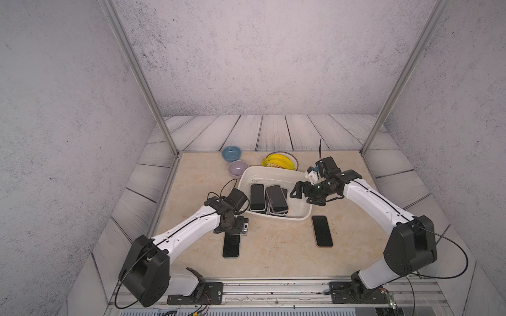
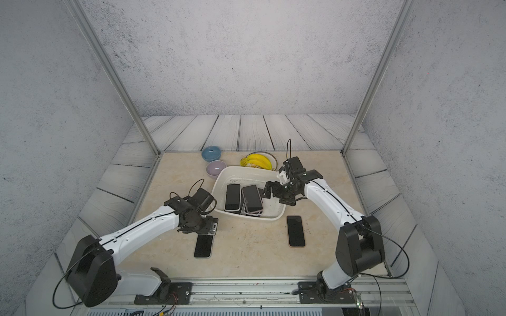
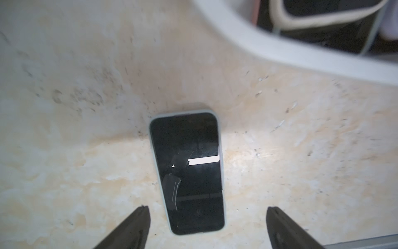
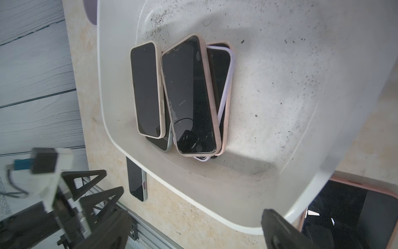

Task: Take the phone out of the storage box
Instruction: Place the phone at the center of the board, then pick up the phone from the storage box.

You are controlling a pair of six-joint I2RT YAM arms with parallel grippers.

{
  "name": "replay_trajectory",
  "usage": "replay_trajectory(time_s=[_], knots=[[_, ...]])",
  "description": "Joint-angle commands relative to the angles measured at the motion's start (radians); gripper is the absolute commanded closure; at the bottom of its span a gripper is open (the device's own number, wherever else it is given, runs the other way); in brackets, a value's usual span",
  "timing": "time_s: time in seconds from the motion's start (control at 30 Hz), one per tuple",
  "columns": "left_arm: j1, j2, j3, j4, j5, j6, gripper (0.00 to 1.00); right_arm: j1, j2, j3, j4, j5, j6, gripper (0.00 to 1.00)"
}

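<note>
The white storage box (image 1: 273,177) (image 2: 246,175) sits mid-table and holds several dark-screened phones in an overlapping pile (image 1: 276,198) (image 4: 189,97). My left gripper (image 1: 232,227) (image 3: 207,210) hangs open, just in front of the box's left corner, over the far end of a phone (image 1: 231,246) (image 3: 187,172) that lies flat on the table. Its fingers stand apart from the phone's sides. My right gripper (image 1: 304,195) (image 4: 193,213) is open and empty above the box's right end. Another phone (image 1: 322,231) (image 2: 295,231) lies on the table in front of the box's right corner.
A blue bowl (image 1: 231,153), a lilac bowl (image 1: 238,167) and a plate of bananas (image 1: 279,160) stand just behind the box. A metal rail (image 1: 273,290) with both arm bases runs along the table's front edge. Two slanted frame posts (image 1: 137,76) rise at the back corners.
</note>
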Motion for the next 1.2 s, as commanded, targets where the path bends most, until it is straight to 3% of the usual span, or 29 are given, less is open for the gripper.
replay_trajectory(time_s=[0.0,0.37,0.8,1.0,1.17], knots=[[0.013,-0.060,0.070,-0.092,-0.026,-0.013,0.09,0.014,0.050,0.053,-0.031,0.037,-0.039,0.00],[0.134,-0.153,0.165,-0.099,0.099,-0.022,0.08,0.199,0.320,0.355,-0.238,0.319,-0.208,0.00],[0.174,-0.180,0.146,-0.116,0.125,0.003,0.07,0.299,0.491,0.542,-0.268,0.388,-0.043,0.00],[0.174,-0.204,0.133,-0.129,0.123,0.010,0.07,0.298,0.552,0.578,-0.303,0.494,-0.073,0.00],[0.174,-0.214,0.119,-0.133,0.125,0.010,0.07,0.296,0.580,0.565,-0.275,0.480,-0.130,0.00]])
